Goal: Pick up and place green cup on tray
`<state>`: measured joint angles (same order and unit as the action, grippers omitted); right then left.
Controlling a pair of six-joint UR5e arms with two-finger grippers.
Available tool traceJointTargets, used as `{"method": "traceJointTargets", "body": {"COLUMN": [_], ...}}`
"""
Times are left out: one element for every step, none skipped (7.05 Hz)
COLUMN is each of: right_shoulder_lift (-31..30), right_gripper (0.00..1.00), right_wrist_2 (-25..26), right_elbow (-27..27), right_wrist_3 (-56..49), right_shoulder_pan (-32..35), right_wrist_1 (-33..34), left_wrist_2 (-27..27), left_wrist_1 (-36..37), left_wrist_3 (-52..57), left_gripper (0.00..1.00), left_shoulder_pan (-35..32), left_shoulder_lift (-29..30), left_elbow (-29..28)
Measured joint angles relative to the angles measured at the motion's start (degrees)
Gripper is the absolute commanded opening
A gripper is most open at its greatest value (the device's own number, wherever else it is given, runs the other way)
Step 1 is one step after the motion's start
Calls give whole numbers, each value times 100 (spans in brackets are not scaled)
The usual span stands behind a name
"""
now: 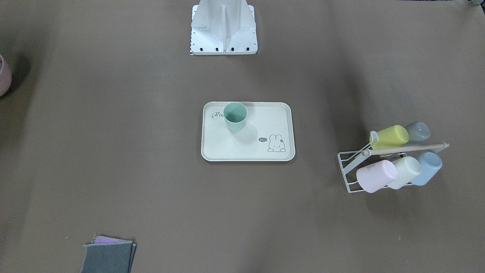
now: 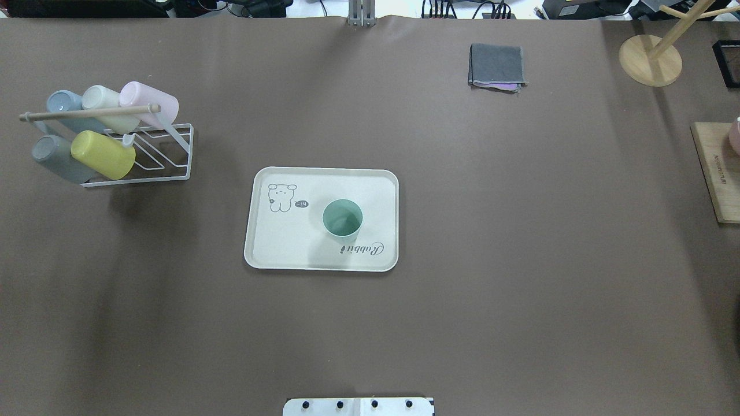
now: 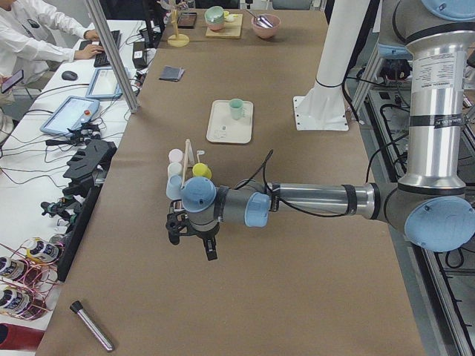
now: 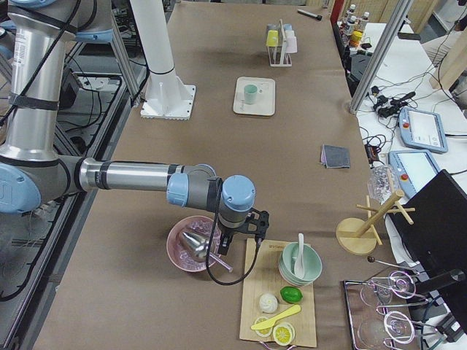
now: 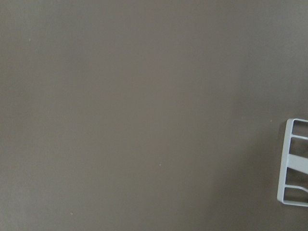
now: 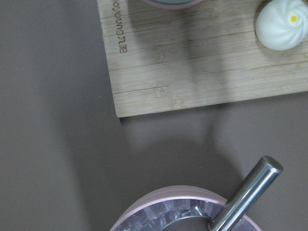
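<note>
- Green cup [image 2: 342, 218] is standing upright on the tray [image 2: 277, 248], well apart from both grippers.
- Left gripper [image 3: 193, 241] and right gripper [image 4: 230, 244] are hovering at opposite ends of the table [image 2: 520, 289]; both are wide open.

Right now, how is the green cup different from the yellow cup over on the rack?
Colour: the green cup is pale mint, the yellow cup is yellow-green.
Pose: the green cup stands upright with its mouth up; the yellow cup lies tilted.
Place: the green cup sits on the tray, while the yellow cup rests on the rack.
Both are plain tumblers without handles, of similar size.
</note>
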<state>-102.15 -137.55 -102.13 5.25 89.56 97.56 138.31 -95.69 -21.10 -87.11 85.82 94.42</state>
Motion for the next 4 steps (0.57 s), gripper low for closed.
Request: {"method": "traceJointTargets", "body": {"right_shoulder_lift": [4,10,17,23], "right_gripper": [100,100,100,100], "right_wrist_2": [2,6,8,9], "right_elbow": [0,0,0,0], "right_wrist_3": [0,-1,0,2], "right_shoulder_pan": [0,0,0,0], "right_wrist_1": [-2,-5,-7,-8], "left_wrist_2": [4,8,9,4], "left_wrist_1": [4,18,43,58], "left_wrist_3": [2,37,139,277], "left_gripper": [98,98,98,98], "left_shoulder_pan": [-47,-114,-162,-205], "left_shoulder_lift": [-88,-116,-123,-134], "left_elbow": [94,128,134,123]}}
